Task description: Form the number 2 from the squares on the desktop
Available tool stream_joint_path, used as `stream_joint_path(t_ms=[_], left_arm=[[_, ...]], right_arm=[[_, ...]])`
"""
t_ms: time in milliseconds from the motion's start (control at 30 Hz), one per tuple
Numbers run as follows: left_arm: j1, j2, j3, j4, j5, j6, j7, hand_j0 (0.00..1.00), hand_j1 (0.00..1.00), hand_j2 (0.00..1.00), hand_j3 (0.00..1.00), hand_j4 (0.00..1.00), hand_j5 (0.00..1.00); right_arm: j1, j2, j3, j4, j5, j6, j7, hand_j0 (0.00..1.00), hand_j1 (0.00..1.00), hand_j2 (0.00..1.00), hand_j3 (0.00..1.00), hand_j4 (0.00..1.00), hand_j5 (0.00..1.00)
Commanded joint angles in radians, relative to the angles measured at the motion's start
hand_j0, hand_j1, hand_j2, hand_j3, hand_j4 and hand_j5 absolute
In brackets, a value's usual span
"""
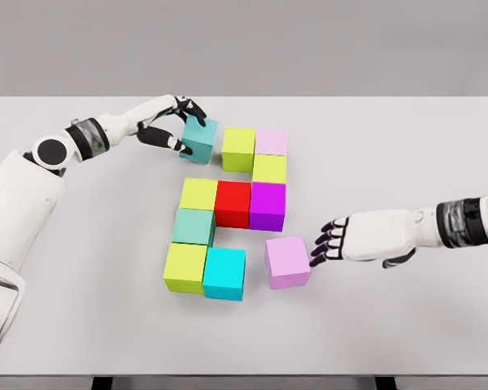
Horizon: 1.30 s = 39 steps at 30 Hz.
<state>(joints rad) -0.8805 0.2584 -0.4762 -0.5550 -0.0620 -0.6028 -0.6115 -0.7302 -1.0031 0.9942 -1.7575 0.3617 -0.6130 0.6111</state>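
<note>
Pale grey is the colour of the desktop (pixel 407 325), on which coloured cubes are laid out in a partial figure. A middle row is formed by a yellow cube (pixel 198 193), a red cube (pixel 233 203) and a purple cube (pixel 267 205). A lilac cube (pixel 287 262) is seen tilted, apart from the bottom row, with the right hand (pixel 332 242) beside it, its curled fingertips at the cube's right face. A teal cube (pixel 200 139) at the top left is pinched by the left hand (pixel 172 123).
</note>
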Motion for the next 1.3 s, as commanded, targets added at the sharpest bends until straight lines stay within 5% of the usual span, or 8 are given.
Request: stream_joint_path(t_ms=[0, 300, 500, 567, 767, 933, 1133, 1267], left_arm=[[0.0, -0.001, 0.007, 0.001, 0.01, -0.005, 0.001, 0.47, 0.47, 0.47, 0.47, 0.47, 0.47], [0.0, -0.01, 0.008, 0.001, 0.008, -0.005, 0.001, 0.47, 0.47, 0.47, 0.47, 0.47, 0.47], [0.002, -0.015, 0.01, 0.001, 0.01, -0.008, 0.001, 0.47, 0.47, 0.47, 0.47, 0.47, 0.47], [0.003, -0.015, 0.01, 0.001, 0.01, -0.008, 0.001, 0.48, 0.48, 0.48, 0.48, 0.48, 0.48], [0.005, -0.015, 0.01, 0.0, 0.014, -0.008, 0.001, 0.6, 0.6, 0.6, 0.6, 0.6, 0.6], [0.008, -0.018, 0.01, -0.003, 0.016, -0.008, 0.001, 0.62, 0.62, 0.62, 0.62, 0.62, 0.62], [0.011, -0.022, 0.01, -0.003, 0.016, -0.008, 0.001, 0.62, 0.62, 0.62, 0.62, 0.62, 0.62], [0.011, -0.021, 0.013, 0.001, 0.019, -0.008, 0.001, 0.76, 0.76, 0.76, 0.76, 0.76, 0.76]], right_arm=[[0.0, 0.018, 0.017, -0.002, -0.004, 0.002, 0.0, 1.0, 1.0, 1.0, 1.0, 1.0, 1.0], [-0.008, 0.043, 0.072, -0.004, -0.004, 0.002, 0.0, 1.0, 1.0, 1.0, 1.0, 1.0, 1.0], [-0.017, -0.017, -0.075, 0.062, -0.017, 0.002, 0.0, 1.0, 1.0, 1.0, 1.0, 1.0, 1.0], [-0.008, -0.022, -0.068, 0.072, -0.119, 0.002, 0.0, 1.0, 1.0, 1.0, 1.0, 1.0, 1.0], [0.003, -0.063, 0.041, 0.131, -0.766, 0.002, 0.0, 1.0, 1.0, 1.0, 1.0, 1.0, 1.0], [0.002, -0.015, 0.05, 0.139, -0.78, 0.002, 0.0, 1.0, 1.0, 1.0, 1.0, 1.0, 1.0], [0.002, 0.063, 0.057, 0.236, -0.782, 0.002, 0.0, 1.0, 1.0, 1.0, 1.0, 1.0, 1.0], [0.002, 0.066, 0.084, 0.251, -0.782, 0.002, 0.0, 1.0, 1.0, 1.0, 1.0, 1.0, 1.0]])
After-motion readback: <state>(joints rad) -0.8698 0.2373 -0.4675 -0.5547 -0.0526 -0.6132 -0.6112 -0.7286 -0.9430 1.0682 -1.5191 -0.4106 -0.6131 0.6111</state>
